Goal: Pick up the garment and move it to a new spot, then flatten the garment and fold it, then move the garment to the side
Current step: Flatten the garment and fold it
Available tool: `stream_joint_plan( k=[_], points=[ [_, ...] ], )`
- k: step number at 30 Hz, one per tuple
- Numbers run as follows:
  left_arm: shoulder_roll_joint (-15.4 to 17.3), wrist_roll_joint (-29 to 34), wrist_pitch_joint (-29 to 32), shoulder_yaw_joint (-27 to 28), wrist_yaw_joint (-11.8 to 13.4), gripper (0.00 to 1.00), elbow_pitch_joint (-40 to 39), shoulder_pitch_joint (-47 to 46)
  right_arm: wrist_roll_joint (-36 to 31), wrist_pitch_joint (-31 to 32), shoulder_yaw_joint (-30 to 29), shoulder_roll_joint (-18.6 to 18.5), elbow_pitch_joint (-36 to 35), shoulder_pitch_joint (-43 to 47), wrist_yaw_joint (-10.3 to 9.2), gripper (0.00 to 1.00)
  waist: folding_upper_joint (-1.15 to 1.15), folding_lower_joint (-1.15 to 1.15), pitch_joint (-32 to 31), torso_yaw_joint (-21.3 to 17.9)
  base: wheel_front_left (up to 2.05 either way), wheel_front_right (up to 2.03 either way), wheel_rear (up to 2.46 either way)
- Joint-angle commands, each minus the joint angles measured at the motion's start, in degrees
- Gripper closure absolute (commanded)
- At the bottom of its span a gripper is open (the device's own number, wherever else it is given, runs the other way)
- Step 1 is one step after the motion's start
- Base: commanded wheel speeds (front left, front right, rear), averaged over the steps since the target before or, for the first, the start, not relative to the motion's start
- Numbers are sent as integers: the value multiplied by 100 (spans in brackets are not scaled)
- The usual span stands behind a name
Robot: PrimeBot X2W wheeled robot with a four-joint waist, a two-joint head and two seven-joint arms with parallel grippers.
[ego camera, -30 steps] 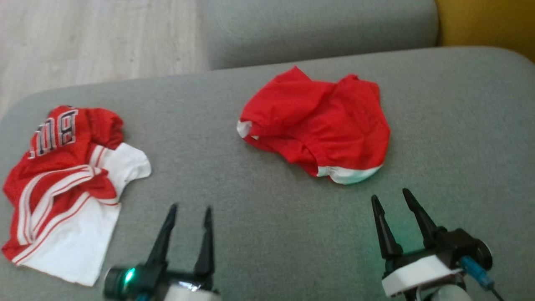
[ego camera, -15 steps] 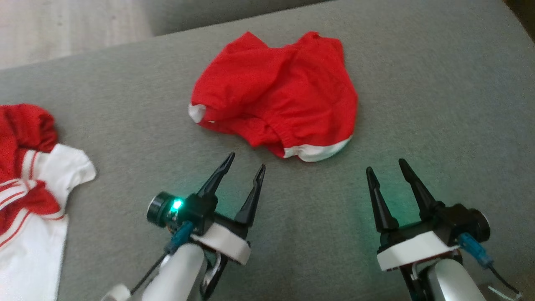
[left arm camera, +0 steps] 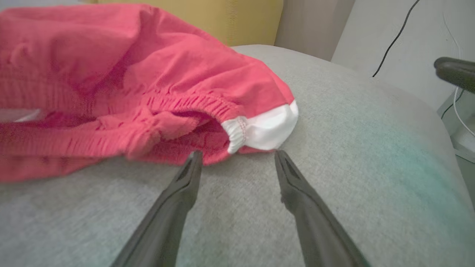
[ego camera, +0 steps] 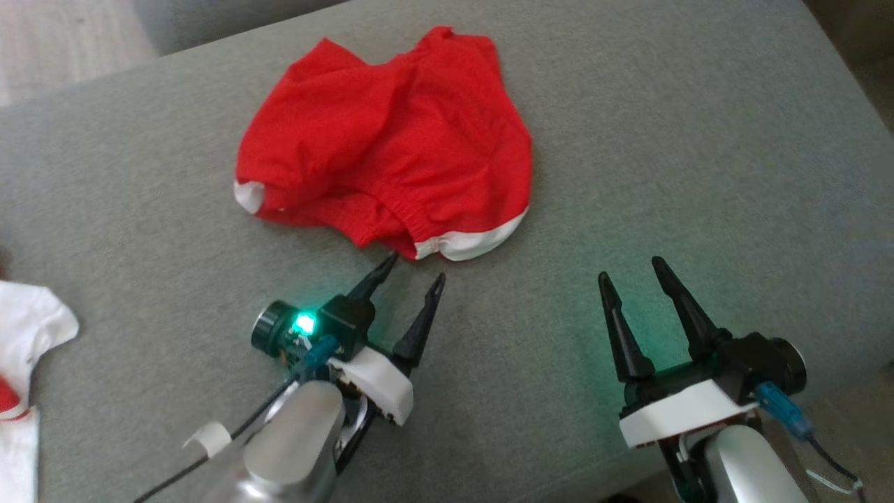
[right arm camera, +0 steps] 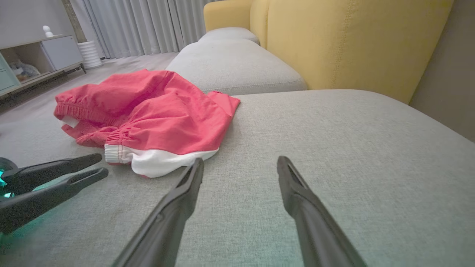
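Observation:
The garment (ego camera: 391, 147) is a crumpled pair of red shorts with white trim, lying on the grey sofa cushion (ego camera: 663, 140). My left gripper (ego camera: 414, 267) is open, its tips just short of the shorts' near edge by the elastic waistband and white patch (left arm camera: 263, 128). Nothing is between its fingers. To the right, my right gripper (ego camera: 628, 269) is open over bare cushion, a little away from the shorts (right arm camera: 148, 111). The left gripper's fingers (right arm camera: 55, 174) show at the left of the right wrist view.
A second red and white garment (ego camera: 28, 328) lies at the cushion's far left edge. Another grey cushion (right arm camera: 233, 59) and a yellow armchair (right arm camera: 352, 44) stand beyond. Wooden floor (ego camera: 63, 42) lies at the upper left. The cushion's right edge (ego camera: 838, 119) drops off nearby.
The camera has tilted down and right, so everything shifts left in view. My left gripper has moved forward to the shorts' near edge. The right gripper has hardly moved.

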Motion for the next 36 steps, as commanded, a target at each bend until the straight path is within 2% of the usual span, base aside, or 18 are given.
stream_joint_plan(
  k=[1, 7, 8, 9, 10, 14, 20, 24, 31, 36],
  points=[
    [13, -39, -55, 120, -9, 0, -117, -220, 45, -31, 140, -14, -186, -150, -4, 0, 0, 0, 49, -73, 0, 0, 0],
    [21, 85, -55, 160, -8, 0, 77, -384, 108, -31, 175, -14, -162, -167, -4, 0, 0, 0, 106, -230, 0, 0, 0],
    [22, 104, -55, 160, -14, 50, 74, -401, 114, -31, 176, -14, -159, -170, -4, 0, 0, 0, 112, -246, 0, 0, 0],
    [22, 132, -55, 148, -22, 84, 41, -418, 119, -31, 178, -14, -154, -175, -4, 0, 0, 0, 117, -259, 0, 0, 0],
    [22, 150, -55, 132, -31, 100, 14, -423, 123, -31, 179, -14, -149, -181, -4, 0, 0, 0, 117, -268, 0, 0, 0],
    [22, 213, -55, 24, -63, 100, -196, -467, 126, -31, 177, -14, -126, -195, -4, 0, 0, 0, 74, -270, 0, 0, 0],
    [44, 216, -55, -261, -84, 100, -1003, -755, 176, -31, 202, -14, -110, -157, -4, 0, 0, 0, -184, -208, 0, 0, 0],
    [222, -3, -55, -505, -86, 100, -1618, -1266, 214, -31, 248, -14, -80, -100, -4, 0, 0, 0, -477, -175, 0, 0, 0],
    [782, -390, -34, -364, -87, 100, -2454, -1987, 211, -31, 192, -14, -116, 49, -4, 0, 0, 0, -840, 63, 0, 0, 0],
    [1498, -820, 438, -294, -87, 100, -2846, -1513, 257, -31, 26, -14, -162, 111, -4, 0, 0, 0, -848, 365, 0, 0, 0]
  ],
)
